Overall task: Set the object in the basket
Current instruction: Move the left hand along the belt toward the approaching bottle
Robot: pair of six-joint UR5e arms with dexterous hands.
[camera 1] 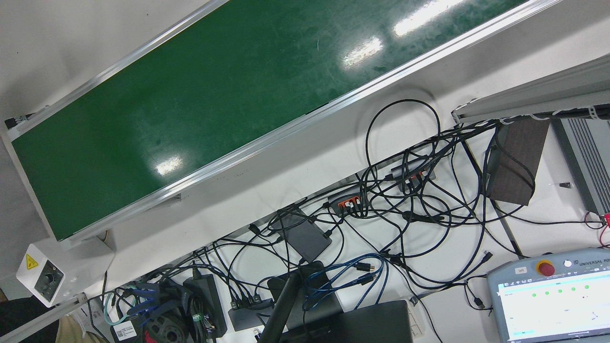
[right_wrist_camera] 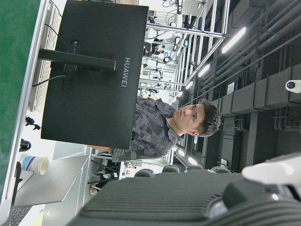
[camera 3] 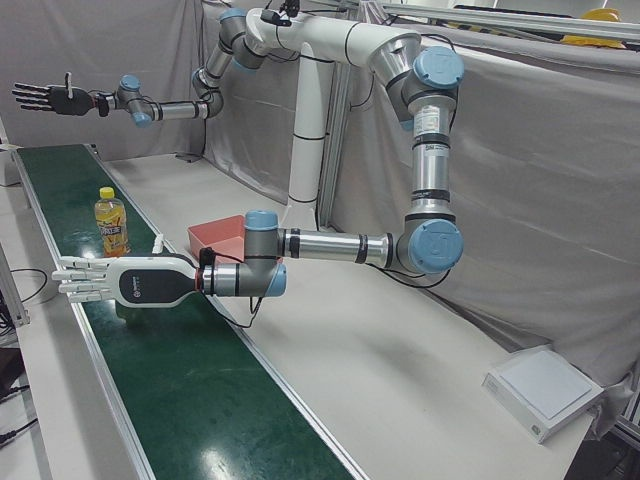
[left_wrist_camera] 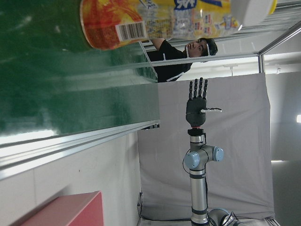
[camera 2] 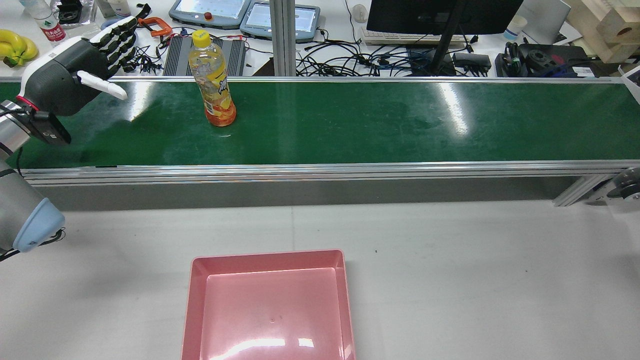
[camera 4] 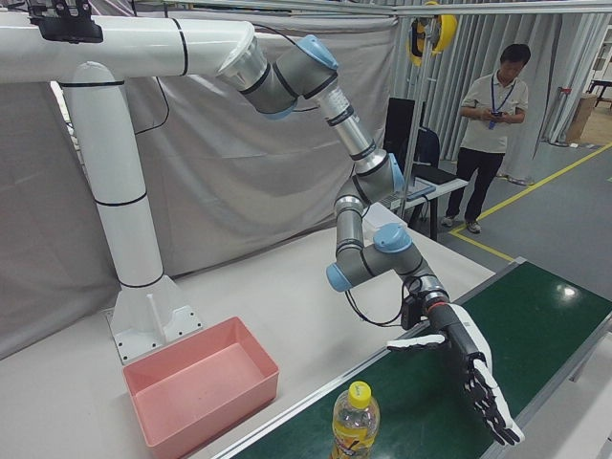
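An orange-drink bottle [camera 2: 214,85] with a yellow cap stands upright on the green conveyor belt [camera 2: 400,120]. My left hand [camera 2: 75,75] hovers open over the belt's left end, palm toward the bottle and a short way from it. The left-front view shows the same hand [camera 3: 120,283] on the near side of the bottle [camera 3: 110,225]. My right hand [camera 3: 45,97] is raised open far off beyond the belt's other end, holding nothing. The pink basket [camera 2: 270,255] lies on the white table in front of the belt, with nothing in it.
Behind the belt is a desk with cable tangles, a monitor [camera 2: 440,15], teach pendants [camera 2: 210,10] and bananas [camera 2: 15,45]. A person [camera 4: 497,115] stands beyond the belt in the right-front view. The arms' white pedestal [camera 4: 124,239] rises behind the basket.
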